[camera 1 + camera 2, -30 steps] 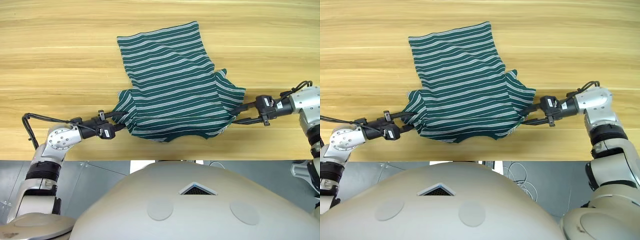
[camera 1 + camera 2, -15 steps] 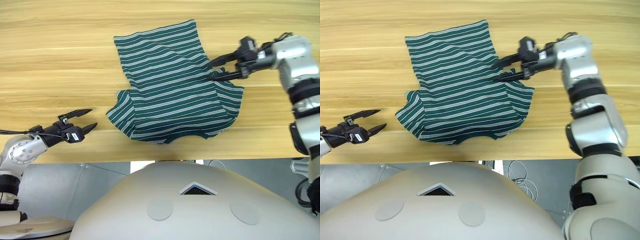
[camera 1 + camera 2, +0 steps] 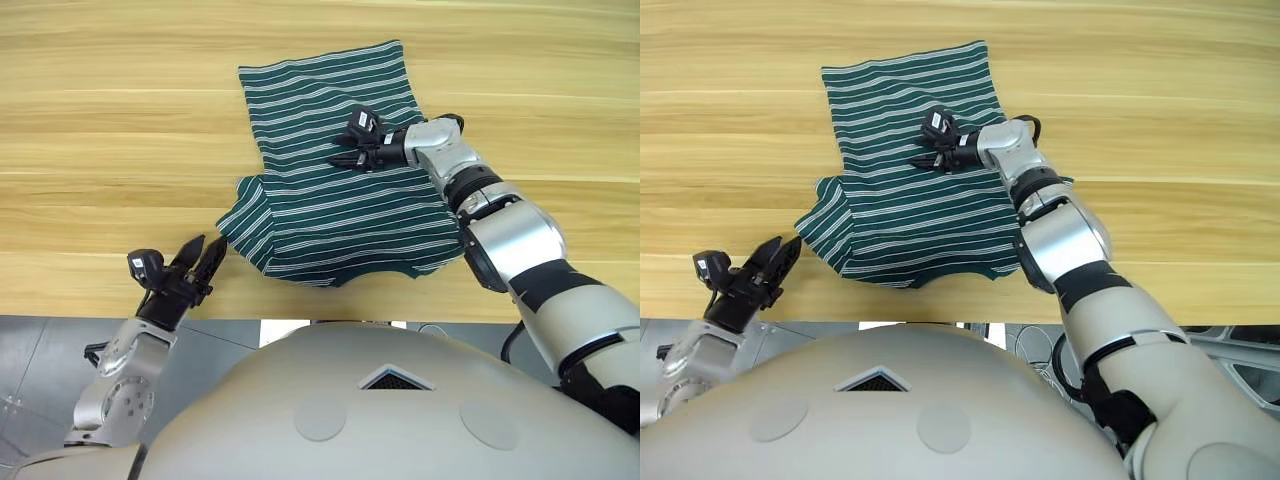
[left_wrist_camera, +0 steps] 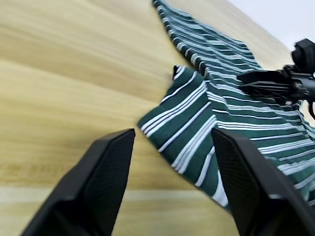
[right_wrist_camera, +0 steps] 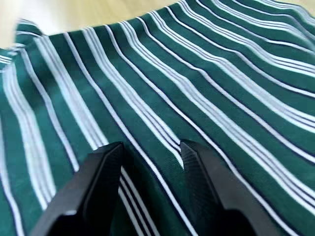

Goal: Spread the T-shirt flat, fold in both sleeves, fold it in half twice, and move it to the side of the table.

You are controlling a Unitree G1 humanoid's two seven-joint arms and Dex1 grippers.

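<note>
My right claw point(image 3: 340, 160) sits open on the T-shirt point(image 3: 330, 215) mid-body, and closing there could bunch the fabric. My left claw point(image 3: 208, 247) is open too, near the sleeve.

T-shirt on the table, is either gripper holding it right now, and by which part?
Nothing is held. The left gripper is open, off the T-shirt; the right gripper is open over its middle, no fabric pinched.
</note>
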